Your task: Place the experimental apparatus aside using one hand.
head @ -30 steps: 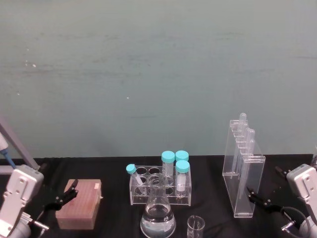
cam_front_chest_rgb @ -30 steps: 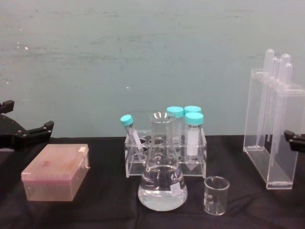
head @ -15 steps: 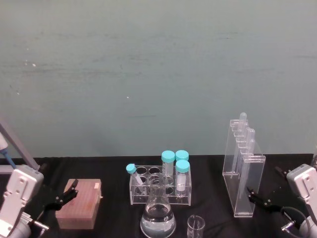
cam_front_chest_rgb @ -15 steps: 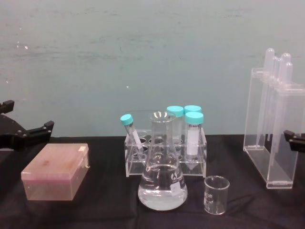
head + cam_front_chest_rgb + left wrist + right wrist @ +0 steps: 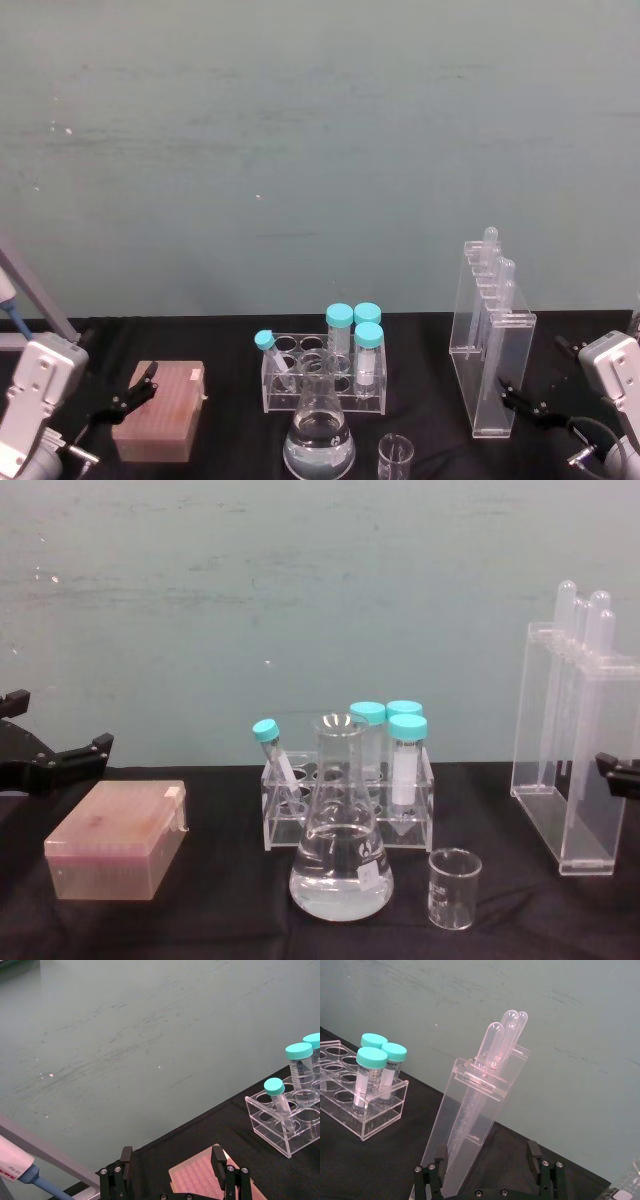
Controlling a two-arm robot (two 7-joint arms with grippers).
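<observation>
Head view shows the experimental apparatus spread on the black bench [image 5: 230, 440]: the tall acrylic rack [image 5: 492, 360] with its long test tubes [image 5: 506, 275] stands upright at the robot's right, the conical flask [image 5: 319, 438] with clear liquid sits at the near centre, and the small beaker [image 5: 395, 458] is just beside the flask on its right. Behind the flask is a low tube rack [image 5: 325, 385] with teal-capped tubes, and at the left a pink tip box [image 5: 160, 410]. The right claw [image 5: 518, 398] is low, close to the bottom front corner of the tall rack. Its two fingers are apart and hold nothing, and in the right wrist view the rack stands just ahead of the gap between them. I cannot tell if a finger touches the acrylic. The left claw [image 5: 133, 390] hangs near the tip box, fingers also apart and empty. I judge that nothing is set aside yet and that the tall rack is the likely first thing to take. This rack is tall and narrow, so a low grip or a push from one finger could tip it, and the loose tubes could slide out. The smooth walls may slip in the claw. A wide sideways move could also strike the beaker or the flask and spill the liquid.
</observation>
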